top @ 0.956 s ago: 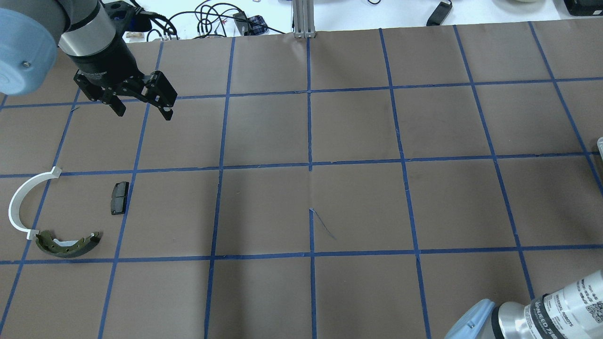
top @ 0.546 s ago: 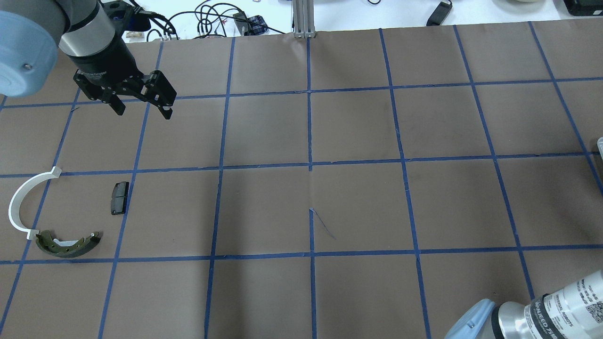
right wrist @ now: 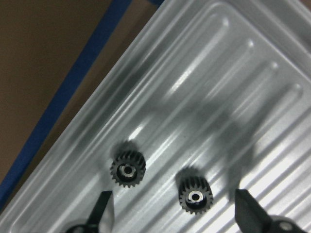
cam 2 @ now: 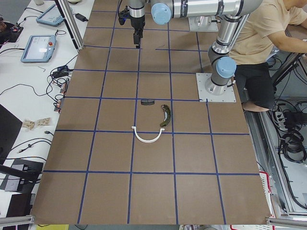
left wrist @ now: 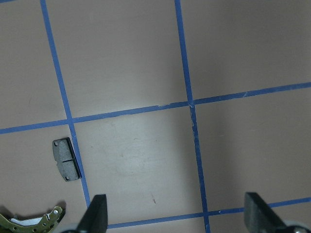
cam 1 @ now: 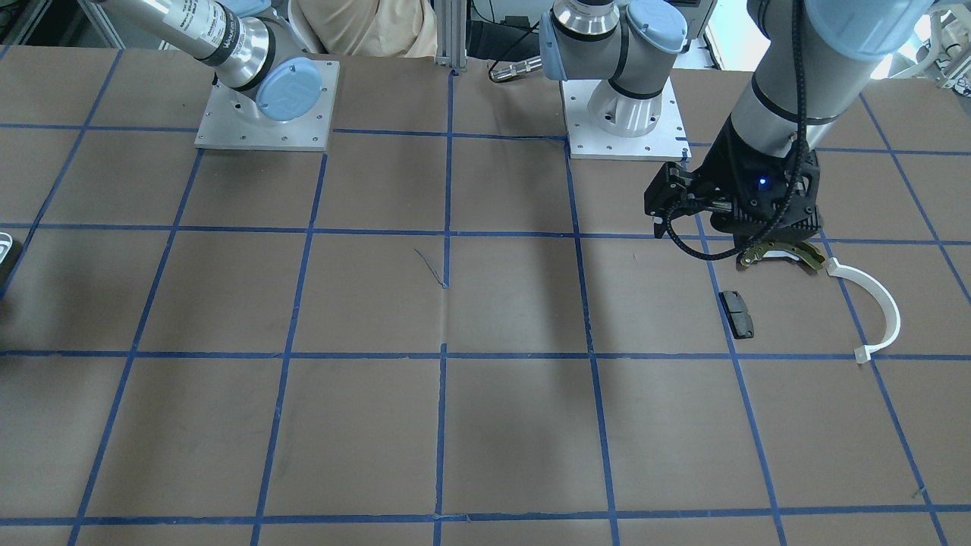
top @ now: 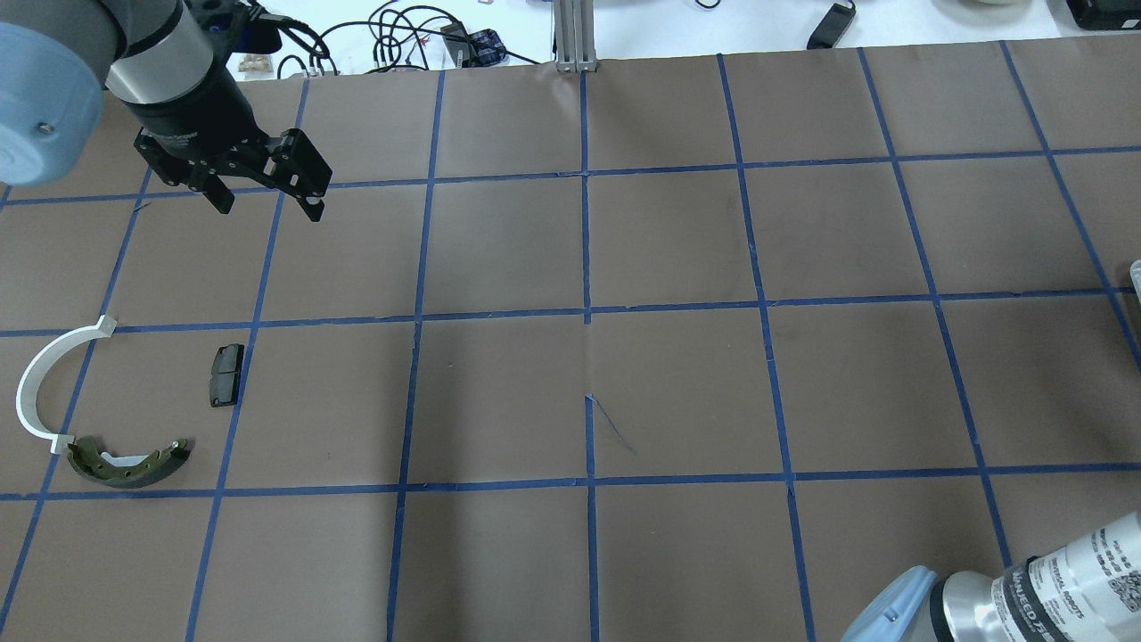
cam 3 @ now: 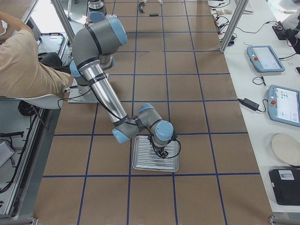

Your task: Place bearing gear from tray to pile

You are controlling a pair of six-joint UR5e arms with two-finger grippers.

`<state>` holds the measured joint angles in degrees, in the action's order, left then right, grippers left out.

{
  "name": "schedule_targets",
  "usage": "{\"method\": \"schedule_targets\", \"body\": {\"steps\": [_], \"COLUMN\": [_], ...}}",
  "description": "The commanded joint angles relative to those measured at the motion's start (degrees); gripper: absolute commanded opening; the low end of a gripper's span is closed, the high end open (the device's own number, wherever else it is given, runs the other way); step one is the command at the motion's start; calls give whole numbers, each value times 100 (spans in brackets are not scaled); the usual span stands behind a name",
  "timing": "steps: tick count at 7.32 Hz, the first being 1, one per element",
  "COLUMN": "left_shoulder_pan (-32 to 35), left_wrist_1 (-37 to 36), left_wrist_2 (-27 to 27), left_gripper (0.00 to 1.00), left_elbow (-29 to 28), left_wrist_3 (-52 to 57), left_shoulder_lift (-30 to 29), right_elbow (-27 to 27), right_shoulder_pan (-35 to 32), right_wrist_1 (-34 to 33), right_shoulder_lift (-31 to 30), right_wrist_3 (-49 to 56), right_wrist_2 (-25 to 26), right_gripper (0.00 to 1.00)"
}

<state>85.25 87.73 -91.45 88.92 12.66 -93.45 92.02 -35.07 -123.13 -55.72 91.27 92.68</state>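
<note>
Brown gridded tabletop: left gripper (top: 266,208), wide open and empty, has edged slightly away from the pile (top: 125,464). Right gripper (right wrist: 174,211) hangs wide over the tray (right wrist: 218,73), with two gears (right wrist: 194,195) between its fingertips, ungrasped.

Small print, apparently "UNIVERSAL ROBOTS", is carried on the right arm's silver sleeve (top: 1070,571). A logo is embossed on a blue joint cap (cam 1: 289,86). Nothing else can be read.

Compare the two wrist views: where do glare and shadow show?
Left wrist view: a pale glare patch lies on the brown paper. Right wrist view: the tray gleams along its ridges, and soft dark shadows fall across it near the two gears.
</note>
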Motion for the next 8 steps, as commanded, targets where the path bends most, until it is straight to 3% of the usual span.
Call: {"method": "schedule_targets", "body": {"steps": [1, 3, 4, 5, 6, 7, 8], "left_shoulder_pan": [18, 62, 71, 71, 71, 62, 62], "left_wrist_1": [120, 148, 148, 148, 148, 191, 278], "left_wrist_2": [-57, 4, 91, 553, 610, 602, 602], "left_gripper": [100, 100, 100, 100, 100, 100, 100], "left_elbow": [-6, 2, -6, -6, 2, 11, 11], "left_wrist_3": [-9, -27, -79, -97, -88, -88, -80], "left_shoulder_lift": [212, 214, 135, 65, 64, 46, 55], "right_elbow": [0, 0, 0, -8, -17, -26, -52], "right_shoulder_pan": [0, 0, 0, 0, 9, 0, -44], "right_wrist_1": [-1, -1, -1, 8, 8, 8, 17], "right_shoulder_lift": [17, 9, 17, 9, -9, -9, -140], "right_wrist_3": [-4, 5, 5, 5, 5, 5, -30], "right_wrist_2": [-13, -4, -4, 4, 74, 127, 136], "right_gripper": [78, 58, 53, 41, 14, 1, 0]}}
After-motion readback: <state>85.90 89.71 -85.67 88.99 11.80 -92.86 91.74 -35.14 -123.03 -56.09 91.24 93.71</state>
